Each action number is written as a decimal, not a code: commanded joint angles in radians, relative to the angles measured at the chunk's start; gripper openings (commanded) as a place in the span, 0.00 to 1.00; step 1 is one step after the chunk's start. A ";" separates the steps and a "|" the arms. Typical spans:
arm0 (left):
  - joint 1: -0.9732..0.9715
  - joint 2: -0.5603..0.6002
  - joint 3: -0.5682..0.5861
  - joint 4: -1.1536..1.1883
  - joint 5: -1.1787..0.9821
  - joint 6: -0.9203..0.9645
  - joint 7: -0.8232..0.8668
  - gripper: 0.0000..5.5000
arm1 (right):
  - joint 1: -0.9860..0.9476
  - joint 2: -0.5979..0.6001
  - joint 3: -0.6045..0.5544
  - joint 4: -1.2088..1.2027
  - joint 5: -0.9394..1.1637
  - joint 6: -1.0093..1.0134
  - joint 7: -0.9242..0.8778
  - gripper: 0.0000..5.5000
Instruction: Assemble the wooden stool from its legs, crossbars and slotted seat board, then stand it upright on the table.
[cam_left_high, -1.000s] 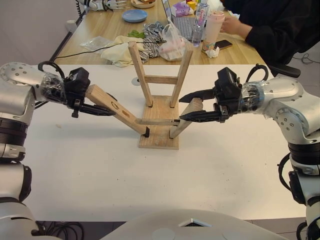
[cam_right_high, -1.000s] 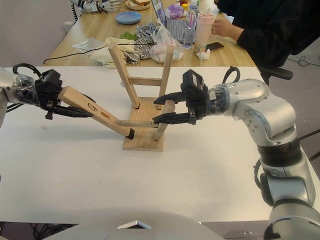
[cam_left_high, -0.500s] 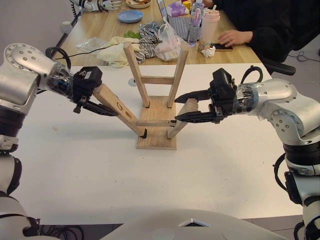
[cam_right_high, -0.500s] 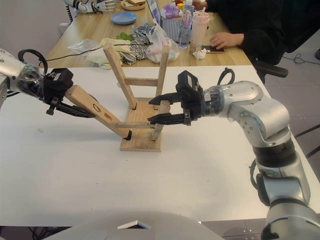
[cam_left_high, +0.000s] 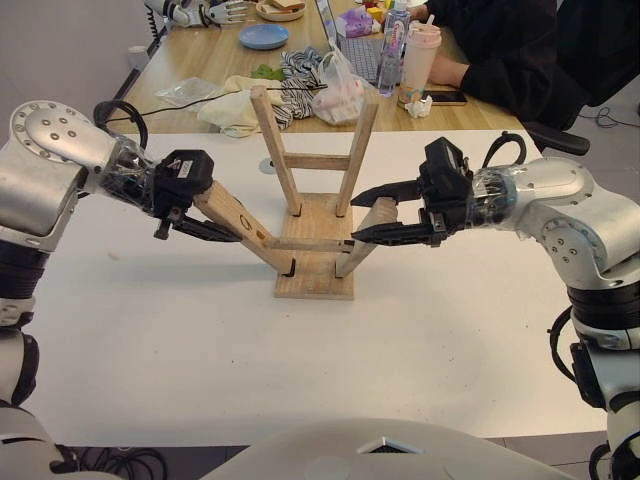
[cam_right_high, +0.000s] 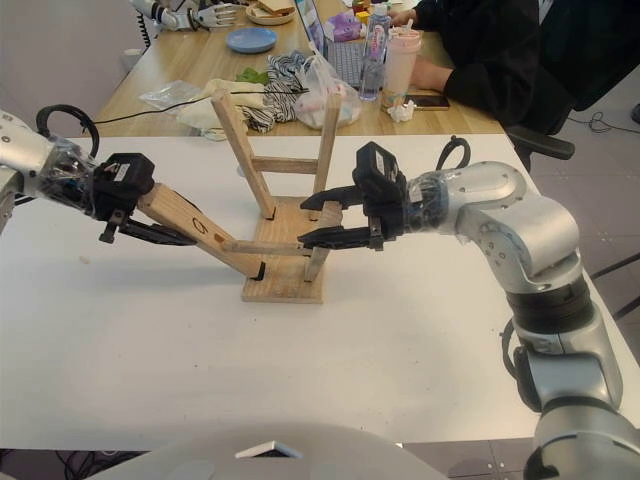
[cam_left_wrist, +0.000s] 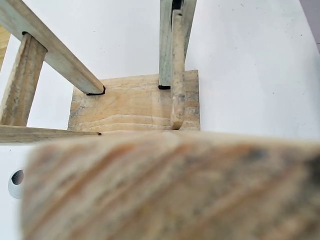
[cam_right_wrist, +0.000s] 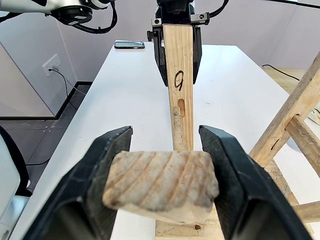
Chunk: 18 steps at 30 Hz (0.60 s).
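Seen from the head, the left claw (cam_left_high: 205, 215) is clamped on the top end of the slanted leg (cam_left_high: 250, 232). That leg's foot meets the seat board (cam_left_high: 315, 285) lying flat on the table (cam_left_high: 450, 340), and the right claw (cam_left_high: 355, 217) grips the top of the front right leg (cam_left_high: 362, 245), with a thin crossbar (cam_left_high: 310, 243) fixed in that leg only. The left wrist looks down its own leg at the board's slots (stiff, light, rough wood, I judge, unlikely to slip, though loose joints could pop). At the right wrist, both fingers (cam_right_wrist: 100, 170) press the sides of the leg's end, a fair hold for levering it upright.
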 joint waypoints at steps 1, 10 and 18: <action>0.082 -0.106 -0.142 -0.036 0.061 0.061 -0.060 0.37 | 0.048 0.003 0.090 0.010 -0.024 0.055 0.028 0.40; 0.072 -0.147 -0.122 -0.035 0.086 0.082 -0.068 0.37 | 0.050 0.004 0.110 0.007 -0.054 0.040 0.031 0.40; 0.146 -0.176 -0.077 -0.106 0.034 0.138 -0.013 0.37 | 0.026 0.021 0.112 0.038 -0.092 0.045 0.015 0.39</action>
